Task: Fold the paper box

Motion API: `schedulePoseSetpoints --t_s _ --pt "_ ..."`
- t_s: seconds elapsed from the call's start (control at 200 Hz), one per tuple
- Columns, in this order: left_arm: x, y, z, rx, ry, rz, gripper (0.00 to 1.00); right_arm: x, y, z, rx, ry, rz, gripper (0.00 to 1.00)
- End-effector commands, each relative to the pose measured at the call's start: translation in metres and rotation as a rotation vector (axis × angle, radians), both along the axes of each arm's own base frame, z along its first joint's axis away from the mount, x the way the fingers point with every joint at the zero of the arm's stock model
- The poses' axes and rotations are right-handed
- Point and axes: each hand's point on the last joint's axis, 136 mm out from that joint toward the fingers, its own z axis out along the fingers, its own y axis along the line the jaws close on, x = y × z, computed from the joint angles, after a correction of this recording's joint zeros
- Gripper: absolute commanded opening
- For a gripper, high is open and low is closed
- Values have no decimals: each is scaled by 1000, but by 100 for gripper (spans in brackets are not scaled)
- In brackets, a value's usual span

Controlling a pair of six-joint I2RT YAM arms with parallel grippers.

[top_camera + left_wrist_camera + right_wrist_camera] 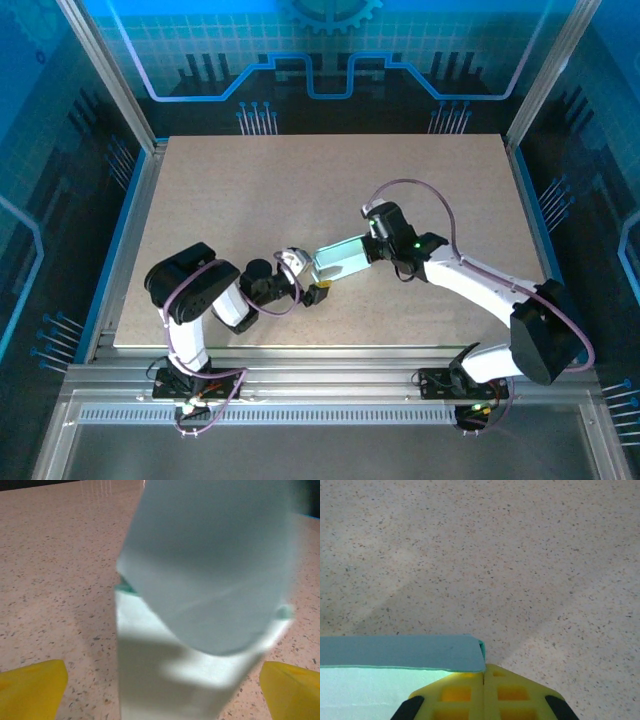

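Left arm (190, 300) was bent back on itself, left gripper (163, 692) pointing rightward with fingers spread wide. Right arm (480, 280) was extended leftward, right gripper (484, 692) with fingers pressed fully together.

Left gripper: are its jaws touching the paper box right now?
Apart. In the left wrist view the left gripper has its jaws wide open, and bare table shows between each yellow fingertip and the paper box.

the paper box (210, 570) is sitting so near the left wrist camera that its raised flap is blurring, and the bottom edge is cropping its base. the left gripper (162, 700) is showing just two yellow fingertips (35, 687) (the rest is running off frame). at the right gripper (484, 677), whether card is entering the closed seam is lying hidden.
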Motion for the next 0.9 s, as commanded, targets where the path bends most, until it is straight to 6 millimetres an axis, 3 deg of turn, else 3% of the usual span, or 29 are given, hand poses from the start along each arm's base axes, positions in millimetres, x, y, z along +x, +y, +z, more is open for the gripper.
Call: schedulePoseSetpoints --t_s 0.0,0.22,0.35,0.535,0.55,0.555,0.615,0.73,0.896 --pt "2 12 14 -24 -20 60 99 -3 -13 -3 -110 -5 -83 0" --pt "-16 24 38 -51 -72 64 99 0 -15 1 -136 -30 -150 0" --pt "-25 34 39 -79 2 98 99 0 -14 0 -140 -26 -177 0" --pt "-19 52 58 -30 106 226 99 0 -12 2 -160 -32 -184 0" --pt "-17 55 61 -22 124 254 99 0 -11 2 -159 -30 -181 0" --pt "-15 55 71 -42 102 262 99 0 -11 2 -157 -31 -181 0" --pt "-9 69 78 -6 181 353 99 1 -10 2 -155 -28 -187 0" --pt "-5 72 100 35 304 403 99 1 -5 2 -147 -26 -184 0" --pt "1 80 108 145 578 536 99 0 -2 1 -126 -29 -193 0"
